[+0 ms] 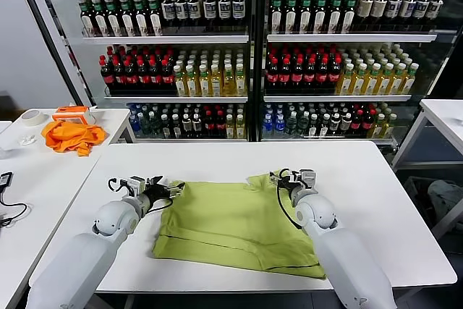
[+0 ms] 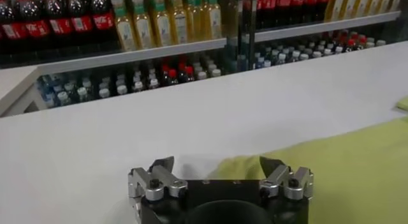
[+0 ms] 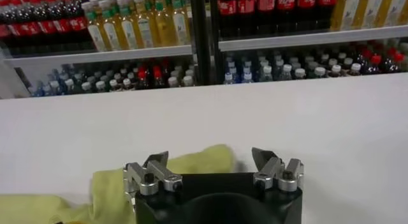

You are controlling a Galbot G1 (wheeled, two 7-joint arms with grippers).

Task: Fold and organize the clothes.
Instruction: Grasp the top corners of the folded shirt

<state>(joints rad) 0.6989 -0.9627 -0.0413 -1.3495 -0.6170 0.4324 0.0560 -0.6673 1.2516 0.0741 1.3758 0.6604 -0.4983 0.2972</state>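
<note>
A: At the far corners of the cloth, what are the fingers doing?

B: The left gripper [image 2: 217, 164] is hovering with its jaws spread wide, a fold of the plain light yellow-green short-sleeved T-shirt of soft thin fabric [image 1: 239, 222] lying between them, not pinched. The right gripper [image 3: 210, 158] is standing spread the same way over the shirt's other far corner, clamping nothing.

A: Both released, then. Where is the shirt lying, and how is it pointing?

B: It is lying flat near the front edge of the white rectangular table [image 1: 217, 157], between the two arms. Its long axis is running across the table from the robot's left to its right, and a bunched sleeve is sticking up at the far right corner. Which end is the collar, I cannot tell.

A: And the room around it?

B: A second white table [image 1: 43, 171] is standing to the left, carrying a crumpled bright orange cloth [image 1: 71, 136] and a roll of pale tape [image 1: 31, 116]. Behind, glass-fronted shelves of bottled drinks [image 1: 246, 56] are filling the wall.
</note>
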